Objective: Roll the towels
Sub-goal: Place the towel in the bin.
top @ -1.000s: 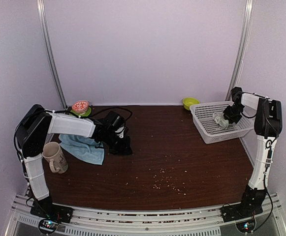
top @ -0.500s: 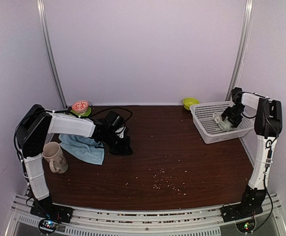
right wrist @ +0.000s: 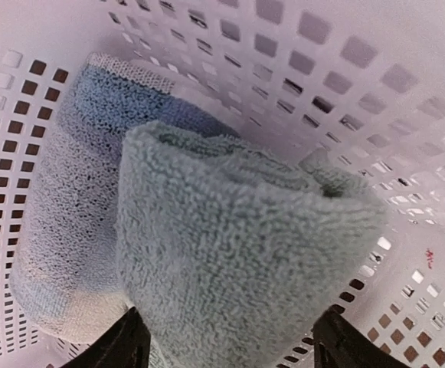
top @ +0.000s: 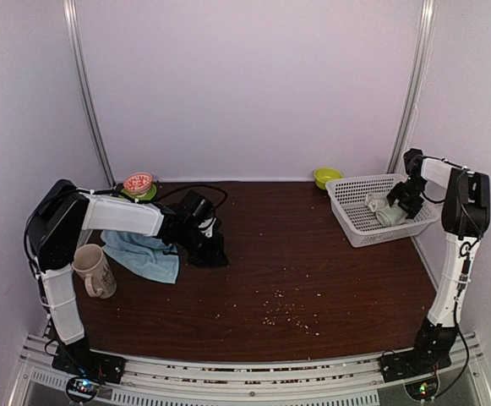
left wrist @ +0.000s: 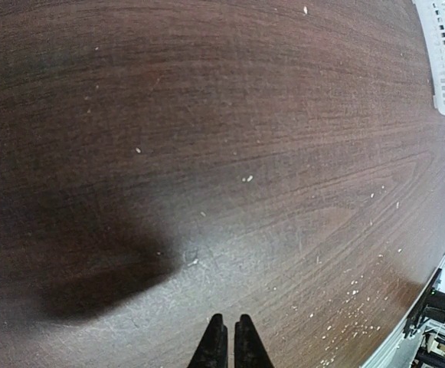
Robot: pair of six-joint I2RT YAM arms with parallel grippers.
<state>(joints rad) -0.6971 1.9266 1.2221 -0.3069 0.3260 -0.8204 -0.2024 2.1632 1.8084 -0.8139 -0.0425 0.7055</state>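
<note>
On the dark wooden table (top: 313, 262), a white basket (top: 355, 230) held the rolled sage-green towel (right wrist: 237, 245), apparently stowed as finished, the right gripper (right wrist: 233, 341) wide open around it. The left gripper (left wrist: 230, 343), shut and empty, sat near the unrolled light blue towel (top: 144, 254).

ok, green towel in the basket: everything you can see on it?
The green towel is pale sage terry, rolled into a thick cylinder, layers visible at its far end. It lies in the white basket against a blue-grey roll. The open right end effector straddles its near end.
</note>
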